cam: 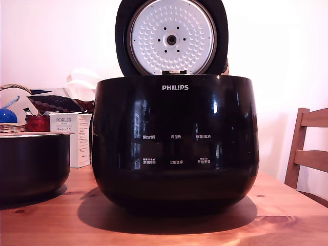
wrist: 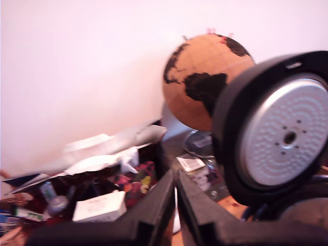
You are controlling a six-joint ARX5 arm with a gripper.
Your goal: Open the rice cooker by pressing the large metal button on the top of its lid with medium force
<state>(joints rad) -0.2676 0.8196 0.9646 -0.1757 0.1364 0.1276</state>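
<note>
The rice cooker (cam: 174, 138) is a large glossy black pot with a white PHILIPS logo, standing in the middle of the wooden table. Its lid (cam: 171, 37) stands upright and open, showing the silver dimpled disc with a central hole. The wrist view catches the same raised lid (wrist: 279, 136) from the side. The large metal button is hidden from both views. My gripper (wrist: 176, 177) shows only in the wrist view, its two black fingers (wrist: 159, 205) pressed together with nothing between them, beside the lid and apart from it.
A smaller matte black pot (cam: 33, 164) with a metal rim sits at the exterior view's left. Behind it are a white PORLEX box (cam: 72, 138), a basket and clutter. A wooden chair (cam: 310, 151) stands at the right. A cork globe (wrist: 202, 82) stands behind the cooker.
</note>
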